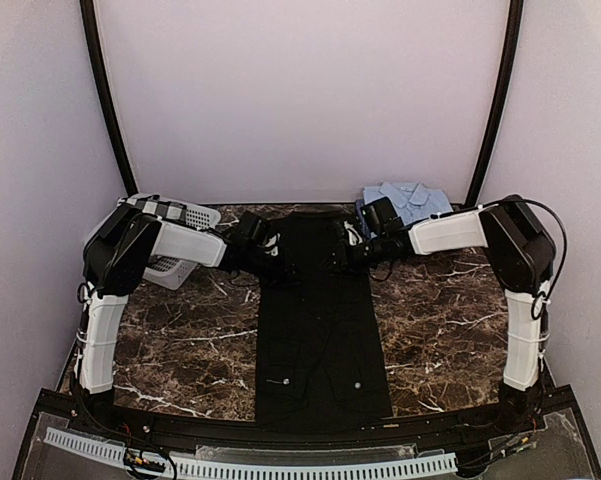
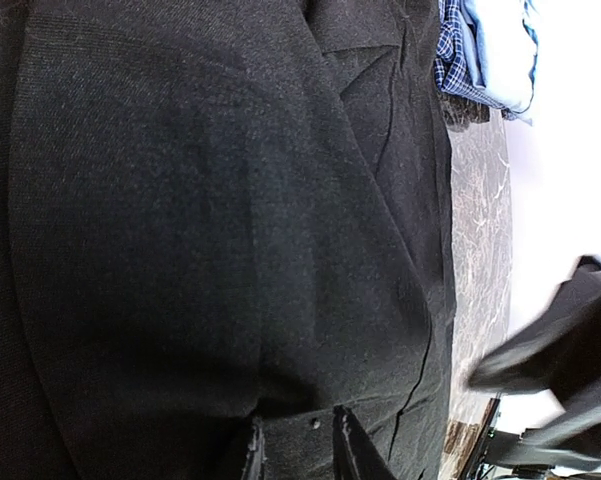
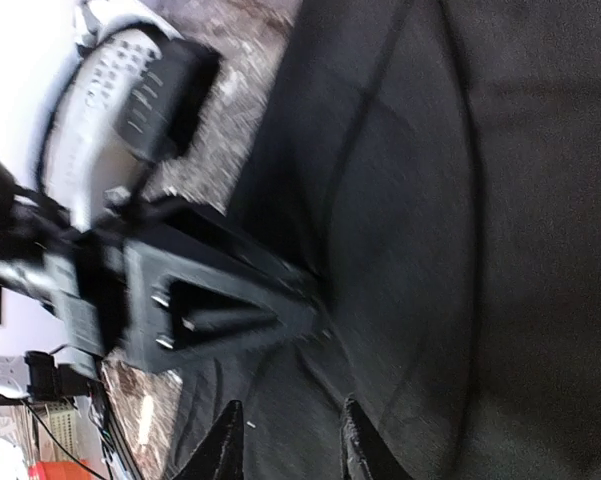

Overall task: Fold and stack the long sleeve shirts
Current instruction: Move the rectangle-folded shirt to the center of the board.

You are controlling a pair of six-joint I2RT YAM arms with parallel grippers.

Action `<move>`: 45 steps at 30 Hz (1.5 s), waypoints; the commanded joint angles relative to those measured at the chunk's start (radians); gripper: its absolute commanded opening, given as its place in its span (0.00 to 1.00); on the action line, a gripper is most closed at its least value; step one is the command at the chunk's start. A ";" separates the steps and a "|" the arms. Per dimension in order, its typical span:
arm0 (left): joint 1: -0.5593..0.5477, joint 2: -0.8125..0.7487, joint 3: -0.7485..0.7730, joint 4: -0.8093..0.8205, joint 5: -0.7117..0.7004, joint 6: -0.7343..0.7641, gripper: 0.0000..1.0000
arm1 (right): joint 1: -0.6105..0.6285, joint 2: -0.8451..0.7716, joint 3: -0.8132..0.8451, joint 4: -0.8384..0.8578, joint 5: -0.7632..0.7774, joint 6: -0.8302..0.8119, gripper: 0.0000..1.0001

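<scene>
Where 1 blk shirt (image 1: 320, 340) lies—1 blue (image 1: 408, 200) near.

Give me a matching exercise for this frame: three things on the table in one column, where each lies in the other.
Things:
1. black shirt
2. light blue shirt
3. white basket

Places:
A. far right corner
B. far left side
C. down the middle, laid out long

Pairs: 1-C, 2-A, 3-B

The black shirt (image 1: 320, 340) lies flat in a long central strip, the light blue shirt (image 1: 412, 198) folded far right
</scene>
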 commanded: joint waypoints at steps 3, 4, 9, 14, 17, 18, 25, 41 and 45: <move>0.012 0.005 0.011 -0.071 -0.042 0.030 0.23 | 0.001 0.038 -0.049 0.042 0.008 0.016 0.27; 0.014 0.005 0.007 -0.071 -0.044 0.032 0.23 | 0.001 0.049 -0.050 0.041 0.012 0.016 0.27; 0.030 -0.005 -0.018 -0.096 -0.058 0.039 0.23 | 0.008 0.112 -0.044 0.047 0.024 0.028 0.24; 0.070 -0.008 -0.035 -0.101 -0.070 0.054 0.23 | 0.011 0.167 -0.003 0.053 0.036 0.040 0.23; 0.091 -0.007 -0.039 -0.102 -0.080 0.063 0.23 | 0.011 0.209 0.060 0.043 0.037 0.040 0.23; 0.101 -0.007 -0.039 -0.103 -0.082 0.066 0.23 | 0.012 0.223 0.086 0.040 0.036 0.038 0.24; 0.149 0.003 -0.009 -0.106 -0.092 0.085 0.23 | 0.012 0.317 0.269 -0.014 0.024 0.037 0.23; 0.170 0.125 0.286 -0.253 -0.158 0.125 0.27 | 0.015 0.254 0.368 -0.050 -0.016 0.026 0.25; 0.167 0.121 0.366 -0.299 -0.142 0.135 0.30 | 0.016 0.212 0.348 -0.052 -0.005 0.013 0.25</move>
